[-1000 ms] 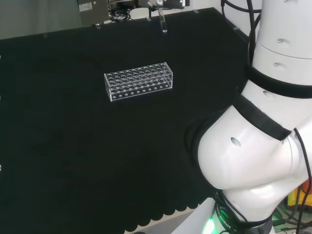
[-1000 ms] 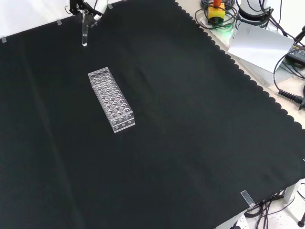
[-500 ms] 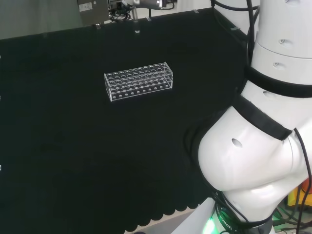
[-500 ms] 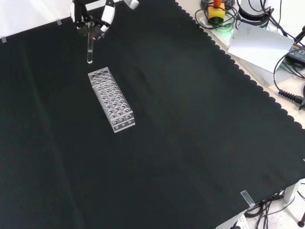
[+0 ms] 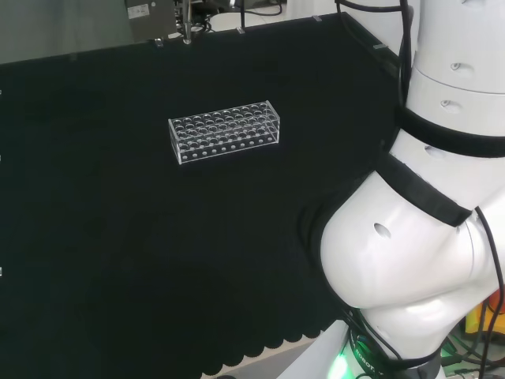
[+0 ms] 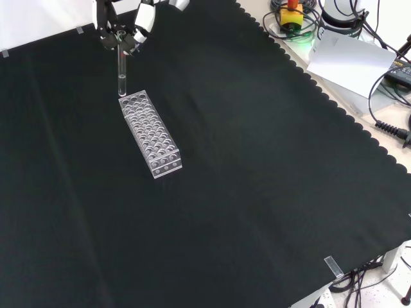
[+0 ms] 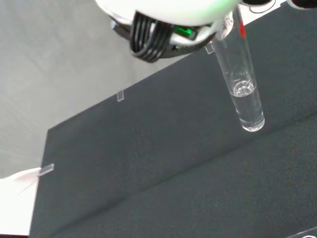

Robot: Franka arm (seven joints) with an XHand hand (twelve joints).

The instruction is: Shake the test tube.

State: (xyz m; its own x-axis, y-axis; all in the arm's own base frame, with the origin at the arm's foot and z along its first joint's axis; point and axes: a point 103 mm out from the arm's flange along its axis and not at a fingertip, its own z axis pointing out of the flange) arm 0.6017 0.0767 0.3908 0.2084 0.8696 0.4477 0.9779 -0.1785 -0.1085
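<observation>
In the front view my hand [image 6: 142, 19] is at the top left, shut on the upper end of a clear test tube [image 6: 122, 76]. The tube hangs upright, its lower tip high in the air, well above the height of the clear plastic tube rack [image 6: 149, 133]. Close up in the wrist view, the test tube [image 7: 241, 84] has a red mark near its top and a little clear liquid at its rounded bottom. A blurred white part of the hand [image 7: 168, 10] sits above it. From the head view, the rack [image 5: 225, 131] lies on the cloth's middle left with all its holes bare.
Black cloth [image 6: 257, 179] covers the bench, with a scalloped edge at the right in the front view. Cables and a white box [image 6: 350, 61] lie beyond that edge. The arm's big white links [image 5: 418, 237] stand at the head view's right.
In the front view the hand and test tube have come nearer and slightly right, and a little higher. The rack has not moved.
</observation>
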